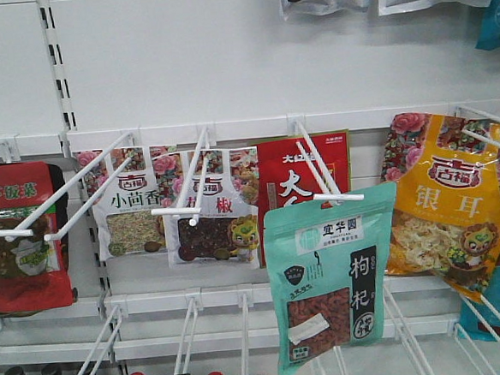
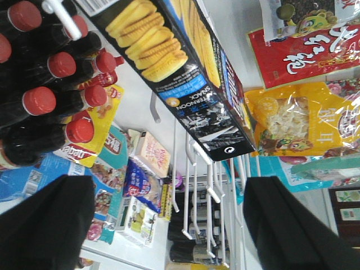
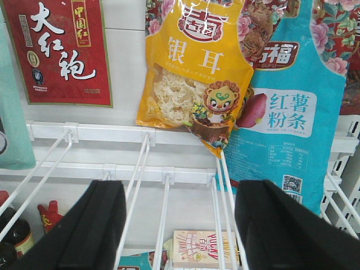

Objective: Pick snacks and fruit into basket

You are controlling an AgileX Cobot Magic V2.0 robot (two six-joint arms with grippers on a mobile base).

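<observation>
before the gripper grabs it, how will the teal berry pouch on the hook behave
The teal pouch hangs askew from one hook, so it will probably swing when touched. Its glossy film looks slippery. Loose berries in a flat bag suggest it is light and floppy.

Teal pouch (image 1: 330, 285): 枸杞, vert. on blk strip
Yellow pouch (image 3: 194, 79): 银耳
Red pouch (image 3: 56, 50): 大红袍
Blue pouch (image 3: 292, 129): 红薯粉条, logo 福
White pouch (image 1: 130, 209): 小茴香
Biscuit box (image 2: 191, 73): SNACK
</observation>
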